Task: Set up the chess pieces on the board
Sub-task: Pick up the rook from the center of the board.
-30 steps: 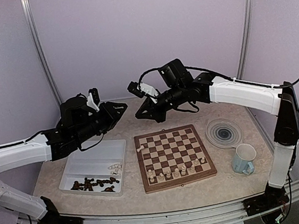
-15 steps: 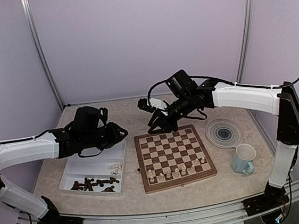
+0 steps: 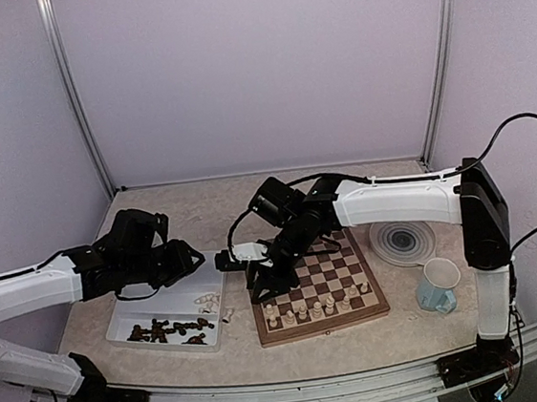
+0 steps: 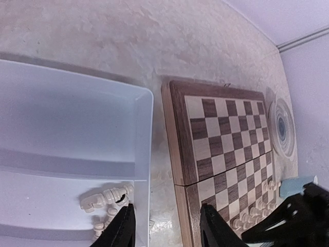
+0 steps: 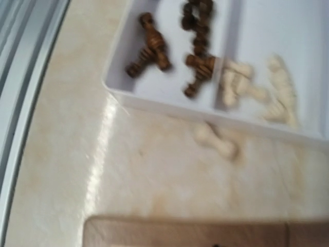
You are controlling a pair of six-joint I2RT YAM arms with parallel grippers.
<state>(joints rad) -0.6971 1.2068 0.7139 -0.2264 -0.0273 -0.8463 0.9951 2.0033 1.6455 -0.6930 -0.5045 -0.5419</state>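
Observation:
The board (image 3: 324, 250) lies at the table's middle with a row of cream chess pieces (image 3: 314, 306) along its near edge. A white tray (image 3: 153, 292) to its left holds dark brown pieces (image 3: 171, 328) and a few cream pieces (image 3: 205, 304). One cream piece (image 3: 228, 314) lies on the table between tray and board; it also shows in the right wrist view (image 5: 216, 140). My left gripper (image 3: 186, 259) is open and empty over the tray's right edge (image 4: 146, 154). My right gripper (image 3: 242, 273) hovers low by the board's left edge; its fingers are out of the blurred wrist view.
A round grey-ringed plate (image 3: 402, 238) and a pale blue mug (image 3: 438, 286) stand to the right of the board. The table's metal front rail (image 5: 20, 103) runs close to the tray.
Both arms have come down from high over the back of the table. The right gripper came forward to the board's left edge. The loose cream piece has shifted from the board's edge towards the tray.

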